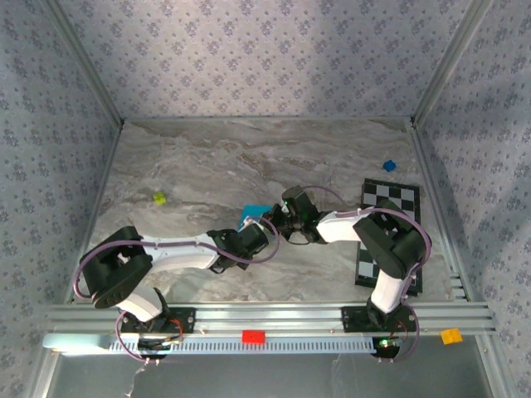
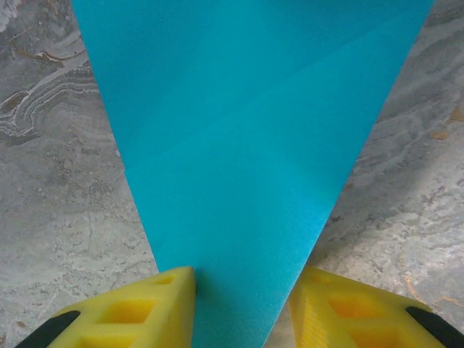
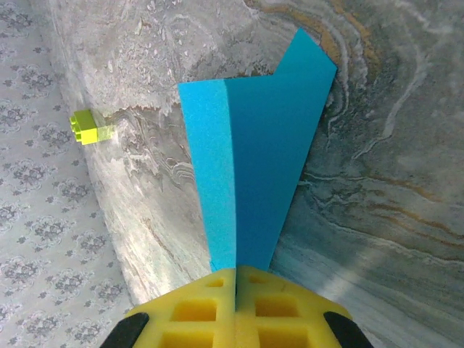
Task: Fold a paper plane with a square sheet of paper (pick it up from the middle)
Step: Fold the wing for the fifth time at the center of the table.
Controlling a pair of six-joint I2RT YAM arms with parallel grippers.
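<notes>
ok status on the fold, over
Right claw shut on folded paper. Left claw astride its narrow end, grip unclear. Lime block well clear.

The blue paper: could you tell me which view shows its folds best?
The right wrist view: the blue paper shows its crease, two shaded panels and outline, with its narrow end in shut jaws. The left wrist view crops it to a wedge between parted jaws; the top view gives a tiny sliver.

Marble tabletop, floral-papered walls
</notes>
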